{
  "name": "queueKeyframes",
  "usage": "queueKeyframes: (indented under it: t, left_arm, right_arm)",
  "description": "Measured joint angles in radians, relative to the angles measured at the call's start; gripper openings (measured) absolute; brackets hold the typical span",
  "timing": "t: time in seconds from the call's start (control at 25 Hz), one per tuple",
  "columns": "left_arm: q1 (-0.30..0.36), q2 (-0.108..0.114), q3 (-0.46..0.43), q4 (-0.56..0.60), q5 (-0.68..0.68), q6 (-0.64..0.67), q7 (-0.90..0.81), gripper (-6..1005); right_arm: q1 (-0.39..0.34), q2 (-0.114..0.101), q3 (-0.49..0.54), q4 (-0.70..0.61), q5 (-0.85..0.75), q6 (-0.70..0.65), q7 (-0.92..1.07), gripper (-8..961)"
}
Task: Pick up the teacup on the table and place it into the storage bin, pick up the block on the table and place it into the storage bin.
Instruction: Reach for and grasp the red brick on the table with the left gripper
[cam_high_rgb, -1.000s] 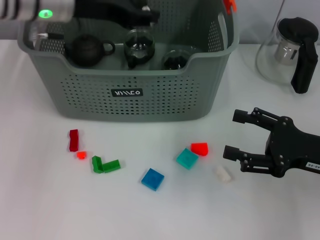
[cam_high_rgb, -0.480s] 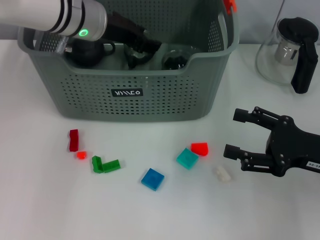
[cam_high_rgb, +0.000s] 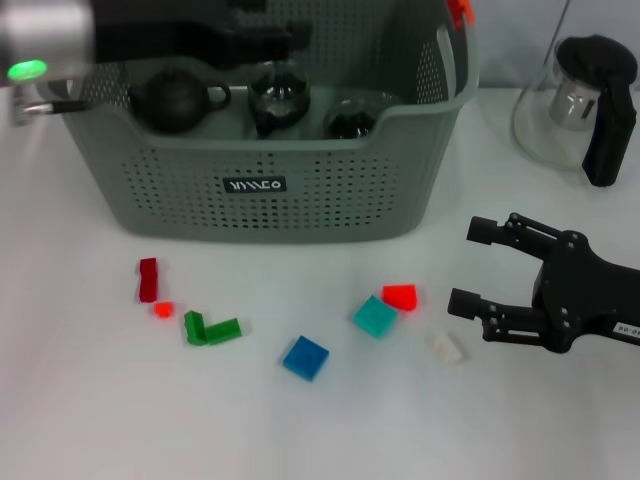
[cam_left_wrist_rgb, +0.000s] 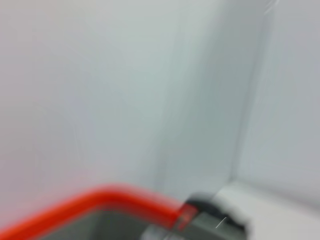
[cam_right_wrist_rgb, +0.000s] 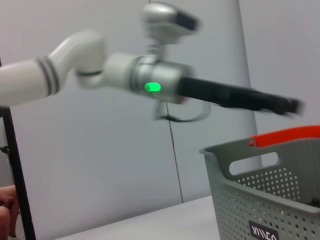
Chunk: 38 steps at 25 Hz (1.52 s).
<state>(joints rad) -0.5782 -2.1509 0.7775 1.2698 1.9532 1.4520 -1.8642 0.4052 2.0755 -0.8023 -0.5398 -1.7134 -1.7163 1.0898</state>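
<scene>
My left tool hangs over the storage bin; I cannot tell its state. Glass teacups sit below it. My right tool gapes empty; blocks beside it remain on the bench.

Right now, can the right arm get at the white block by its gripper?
Probably yes. The right gripper is open, well above the table, and the white block lies on bare cloth below its lower finger. Nothing sits between them; the red block and teal block lie farther off.
</scene>
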Motion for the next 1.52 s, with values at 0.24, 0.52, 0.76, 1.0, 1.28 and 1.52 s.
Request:
queueKeyframes:
  t: [0.24,0.52,0.76,1.0,1.28,1.52]
  left_arm:
    - [0.154,-0.018,-0.241,-0.112,-0.106,0.33,0.369,735]
    - [0.233,-0.027,-0.383,-0.254,0.053,0.37,0.603,735]
    - [0.219,-0.019,-0.425,-0.34,0.213,0.25,0.656,736]
    - [0.195,-0.014,-0.422,-0.403,0.295,0.12,0.61,736]
    - [0.177,-0.004,-0.425,-0.405,0.363,0.107,0.461,736]
    - [0.16,0.0,-0.421,-0.409,0.4,0.051,0.309,737]
  right_arm:
    - [0.0,0.0,0.0,0.0,0.0,0.003,0.0,947]
    - [-0.001,0.001,0.0,0.0,0.002,0.007,0.002,947]
    - [-0.002,0.001,0.0,0.0,0.0,0.008,0.003,947]
    - [-0.001,0.001,0.0,0.0,0.0,0.008,0.005,947]
    - [-0.005,0.0,0.0,0.0,0.001,0.008,0.005,947]
    - [-0.007,0.0,0.0,0.0,0.0,0.008,0.003,946]
